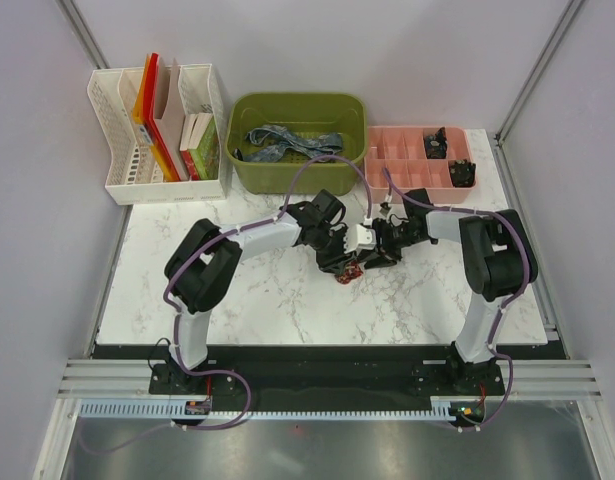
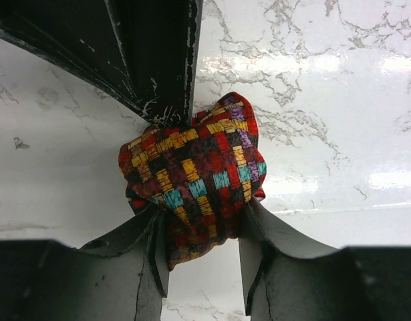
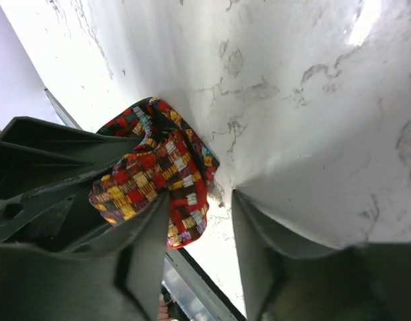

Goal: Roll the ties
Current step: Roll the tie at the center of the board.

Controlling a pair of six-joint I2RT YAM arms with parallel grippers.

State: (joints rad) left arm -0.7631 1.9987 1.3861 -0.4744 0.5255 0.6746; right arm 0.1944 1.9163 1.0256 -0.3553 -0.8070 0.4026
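The red, orange and dark patterned tie (image 2: 192,174) is bundled into a tight roll just above the marble table (image 1: 237,300). My left gripper (image 2: 202,214) is shut on it, one finger pressing each side of the roll. The top view shows the roll (image 1: 350,273) between the two wrists at mid-table. My right gripper (image 3: 200,200) stands open, and the roll (image 3: 152,174) shows behind its left finger with one end in view between the jaws. A second, blue-grey tie (image 1: 287,143) lies loose in the green bin (image 1: 297,100).
A white file organizer (image 1: 157,130) with books stands at the back left. A pink compartment tray (image 1: 397,150) holding small dark rolls (image 1: 435,143) sits at the back right. Both arms meet over the table's middle.
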